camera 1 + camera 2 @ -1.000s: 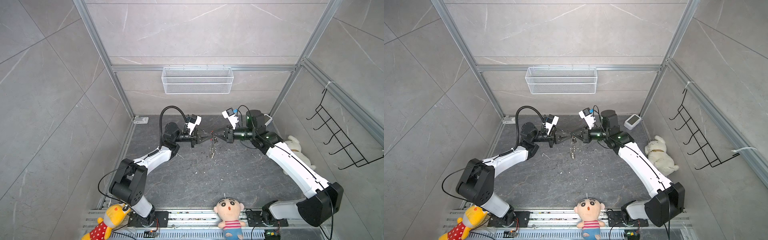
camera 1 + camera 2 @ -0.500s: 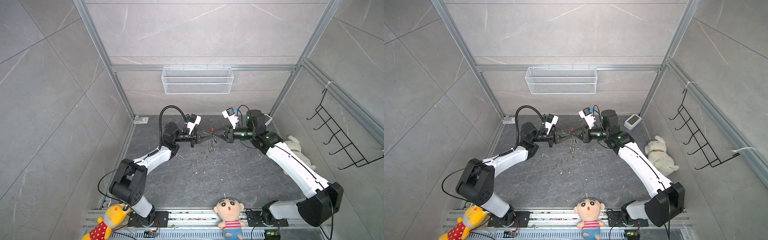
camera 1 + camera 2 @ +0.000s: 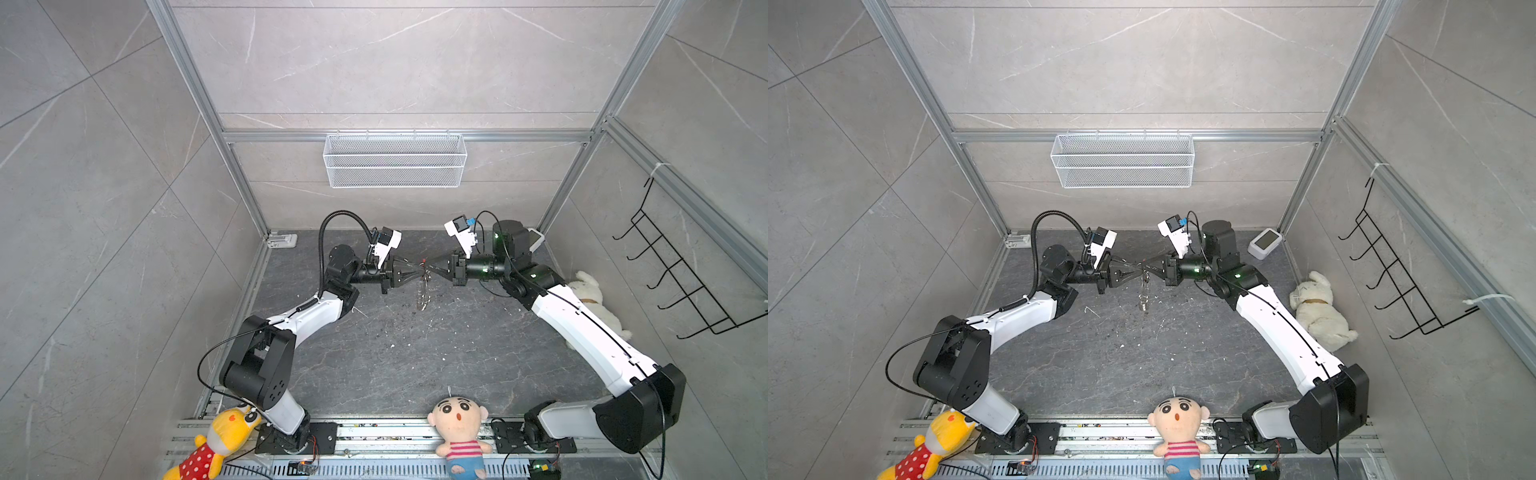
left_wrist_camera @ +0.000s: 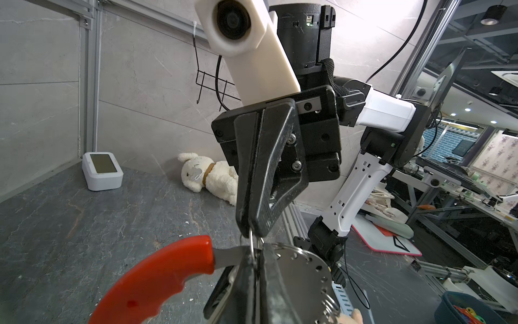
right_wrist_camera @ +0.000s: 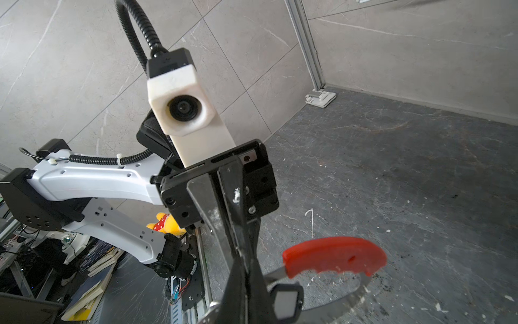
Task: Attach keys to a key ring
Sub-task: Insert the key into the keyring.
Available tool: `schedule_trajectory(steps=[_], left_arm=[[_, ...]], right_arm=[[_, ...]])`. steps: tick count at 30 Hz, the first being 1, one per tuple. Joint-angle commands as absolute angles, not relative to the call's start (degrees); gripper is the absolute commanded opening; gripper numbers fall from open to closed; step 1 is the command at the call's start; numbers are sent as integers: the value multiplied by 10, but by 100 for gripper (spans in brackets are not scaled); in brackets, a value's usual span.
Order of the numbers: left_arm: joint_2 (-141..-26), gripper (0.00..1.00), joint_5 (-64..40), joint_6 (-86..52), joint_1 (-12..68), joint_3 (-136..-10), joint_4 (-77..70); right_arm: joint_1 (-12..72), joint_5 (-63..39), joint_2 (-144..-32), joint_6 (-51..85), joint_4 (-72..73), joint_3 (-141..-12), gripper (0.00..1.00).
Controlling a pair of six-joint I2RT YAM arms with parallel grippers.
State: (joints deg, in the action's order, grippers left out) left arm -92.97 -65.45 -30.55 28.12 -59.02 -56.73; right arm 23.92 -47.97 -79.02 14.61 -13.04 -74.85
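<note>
Still at the same height as earlier, the key ring is suspended above the bench, clamped at 9 o'clock by the left tool; at 3 o'clock its small silver ring is pinched by the right tool.

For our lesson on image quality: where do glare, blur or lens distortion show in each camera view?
Left wrist view: glare whites out part of the wall, and the key ring near the lens looks soft. Right wrist view: no glare; the fob is slightly soft. Both top views: even light, frame posts splay outward.
</note>
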Motion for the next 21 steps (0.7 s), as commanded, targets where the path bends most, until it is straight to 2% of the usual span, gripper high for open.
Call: schedule_trajectory(steps=[1, 5, 7, 11, 14, 15, 17, 21], left_arm=[[-910, 19, -628, -255, 287, -616, -581], [-893, 32, -621, -216, 287, -606, -538], [-885, 44, -621, -196, 287, -604, -514], [-858, 46, -625, -134, 280, -606, -415], [-832, 44, -642, -58, 255, -641, -239], [-829, 41, -648, -28, 247, -661, -177], [-832, 28, -670, 27, 229, -714, -58], [-859, 17, -732, 92, 222, -800, 87]], right_arm=[[245, -461, -780, 159, -145, -742, 0], [245, -447, -774, 158, -142, -737, 0], [245, -442, -770, 157, -142, -736, 0], [244, -436, -771, 140, -166, -746, 0], [244, -442, -772, 122, -189, -757, 0], [244, -445, -771, 116, -195, -760, 0], [244, -456, -772, 103, -207, -766, 0], [244, -473, -772, 89, -212, -770, 0]])
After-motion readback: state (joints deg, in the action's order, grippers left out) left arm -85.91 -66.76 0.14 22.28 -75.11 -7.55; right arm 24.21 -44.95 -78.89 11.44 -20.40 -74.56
